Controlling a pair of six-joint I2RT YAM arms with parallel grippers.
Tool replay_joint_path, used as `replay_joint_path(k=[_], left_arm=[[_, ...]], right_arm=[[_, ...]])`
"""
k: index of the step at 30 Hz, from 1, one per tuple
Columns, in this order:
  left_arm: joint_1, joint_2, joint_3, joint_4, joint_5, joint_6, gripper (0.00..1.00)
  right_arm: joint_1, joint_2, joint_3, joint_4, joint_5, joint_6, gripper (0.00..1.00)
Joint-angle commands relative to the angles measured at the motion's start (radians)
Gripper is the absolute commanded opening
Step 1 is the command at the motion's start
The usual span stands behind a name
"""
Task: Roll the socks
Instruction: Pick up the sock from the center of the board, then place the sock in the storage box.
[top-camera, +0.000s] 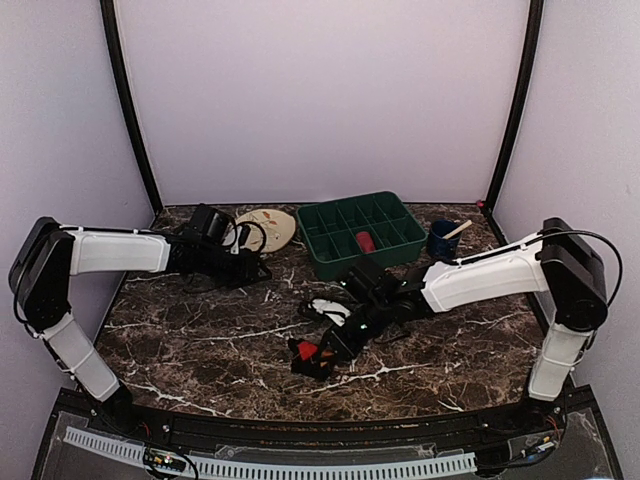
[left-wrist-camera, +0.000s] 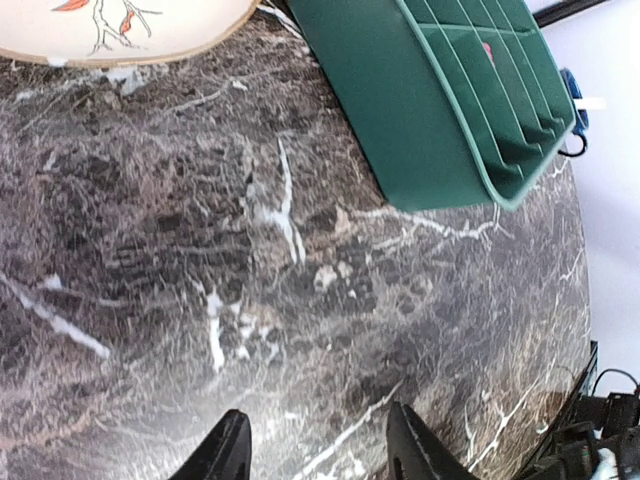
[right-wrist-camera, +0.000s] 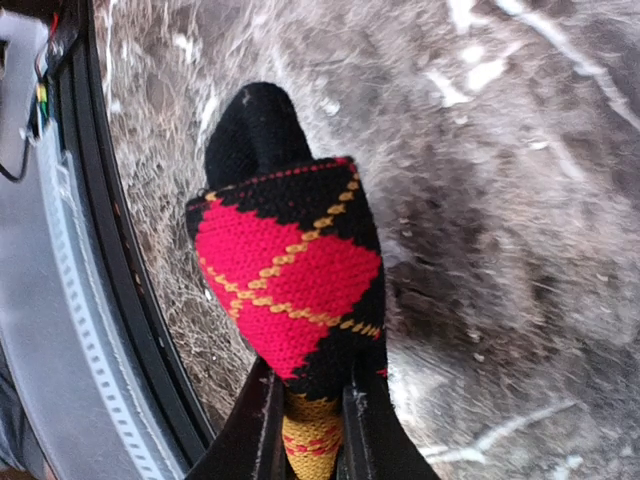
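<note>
The right gripper (right-wrist-camera: 308, 405) grasps the argyle sock (right-wrist-camera: 290, 265) by one end only, so it may slip free, and the left gripper (left-wrist-camera: 316, 440), released and empty just left of centre, cannot catch it.

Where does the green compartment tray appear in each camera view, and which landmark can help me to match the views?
Top external: the green tray stands at the back of the table, right of centre, beside the beige plate.
Left wrist: the tray fills the top right, tilted, with its outer wall toward the camera.
Right wrist: not in it.
Shared landmark: the dark marble table, seen in all three views.
</note>
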Motion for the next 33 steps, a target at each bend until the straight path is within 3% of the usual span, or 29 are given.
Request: replay_joint_path(k=[1,13,25,33], left_arm=[[0.022,0.065,0.079,0.046,0.022,-0.026,0.48],[0.030,0.245,0.316,0.079,0.063,-0.019,0.49],[0.030,0.344,0.420,0.121,0.078,-0.026,0.51],[0.029,0.357,0.389,0.193,0.075,-0.036,0.52]], right_arm=[[-0.062,-0.097,-0.030,0.105,-0.033,0.120,0.00],[-0.272,-0.187,0.142,0.043,0.152,0.132,0.00],[-0.319,0.117,0.598,-0.163,0.535,-0.024,0.00],[-0.308,0.262,0.739,-0.189,0.824,-0.080,0.00]])
